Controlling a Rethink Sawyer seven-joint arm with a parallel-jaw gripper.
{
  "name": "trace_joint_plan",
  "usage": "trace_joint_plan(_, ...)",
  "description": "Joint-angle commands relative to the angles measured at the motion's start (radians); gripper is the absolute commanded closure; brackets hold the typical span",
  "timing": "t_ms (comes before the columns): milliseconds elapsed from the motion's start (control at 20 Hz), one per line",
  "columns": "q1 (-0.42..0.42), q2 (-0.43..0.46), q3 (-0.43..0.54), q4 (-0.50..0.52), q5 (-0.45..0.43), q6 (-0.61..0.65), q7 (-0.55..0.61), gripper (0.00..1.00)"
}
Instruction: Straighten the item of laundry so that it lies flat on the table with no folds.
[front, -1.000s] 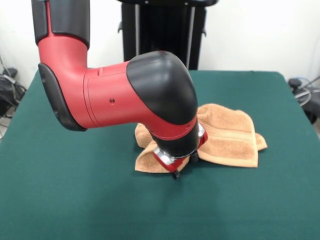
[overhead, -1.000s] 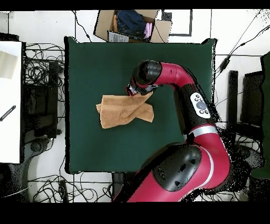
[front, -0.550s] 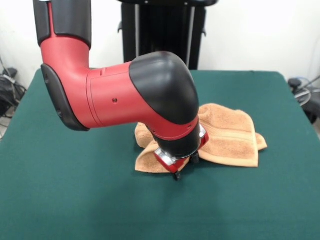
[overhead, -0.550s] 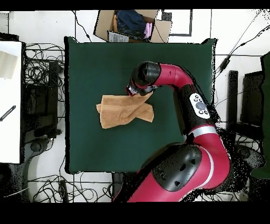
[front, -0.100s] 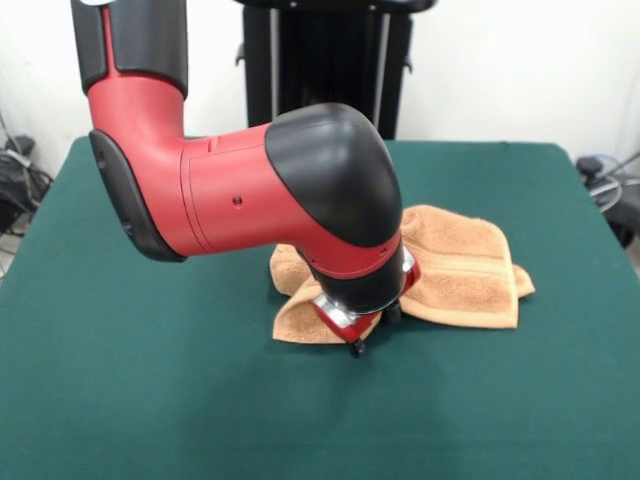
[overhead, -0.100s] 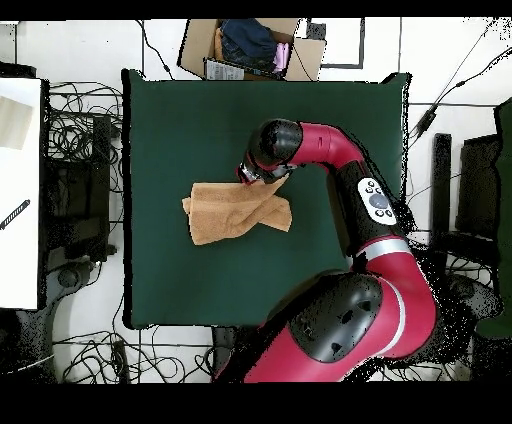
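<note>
Green table (front, -0.100s: 120, 400) bearing a folded towel (front, -0.100s: 460, 270); cables cover the floor (overhead, -0.100s: 80, 140).
Overhead alone shows a cardboard box (overhead, -0.100s: 250, 45); the gripper (front, -0.100s: 372, 332) is open.

Towel (overhead, -0.100s: 236, 208) folded, rumpled, near centre of green table (overhead, -0.100s: 170, 120). Gripper (overhead, -0.100s: 257, 176) at towel's upper right corner; arm (overhead, -0.100s: 340, 160) curves in from bottom. Cardboard box (overhead, -0.100s: 250, 48) beyond table's top edge.

Arm (front, -0.100s: 270, 190) slightly shifted, towel (front, -0.100s: 450, 270) corner dragged a little with it.
</note>
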Motion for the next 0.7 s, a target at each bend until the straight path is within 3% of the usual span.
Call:
trace_joint_plan(50, 0.007, 0.01, -0.058, 0.089, -0.029, -0.084, 0.056, 0.0)
trace_joint_plan(700, -0.01, 0.004, -0.059, 0.112, -0.026, -0.092, 0.049, 0.0)
